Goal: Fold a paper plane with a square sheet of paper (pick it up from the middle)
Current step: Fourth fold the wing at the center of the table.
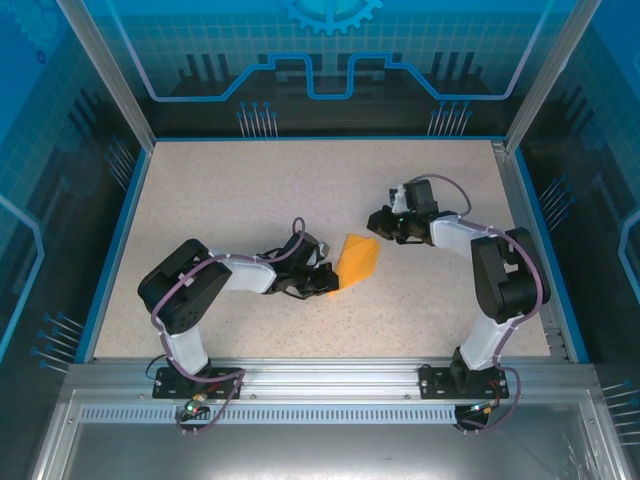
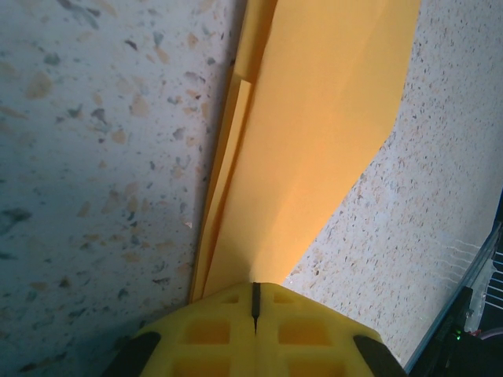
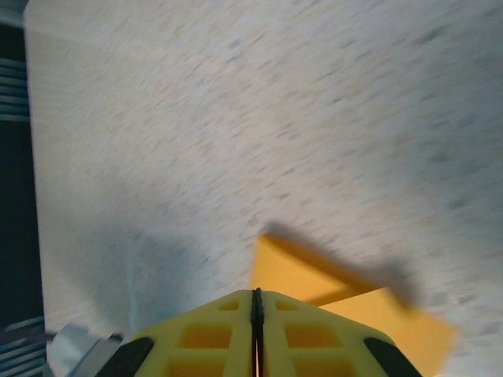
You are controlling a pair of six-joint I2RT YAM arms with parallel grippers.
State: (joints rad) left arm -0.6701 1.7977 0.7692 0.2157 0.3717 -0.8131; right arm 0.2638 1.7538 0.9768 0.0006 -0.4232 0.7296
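The orange paper, folded into a layered kite-shaped paper plane point(image 1: 360, 258), lies near the middle of the speckled table point(image 1: 230, 190). My left gripper point(image 1: 327, 286) is shut on its lower-left end. In the left wrist view the paper plane point(image 2: 314, 141) runs straight out from the closed yellow fingertips of the left gripper point(image 2: 255, 287), its folded layers showing on the left edge. My right gripper point(image 1: 378, 222) hovers just above and to the right of the paper's far corner. It is slightly open, with nothing seen between its jaws. Past the right gripper point(image 3: 256, 292) the paper plane point(image 3: 295, 271) lies on the table, blurred.
A blue rim point(image 1: 112, 240) and metal posts border the table. The table's right edge and a dark gap point(image 2: 471, 314) are visible in the left wrist view. Open tabletop lies to the far left and far right of the paper.
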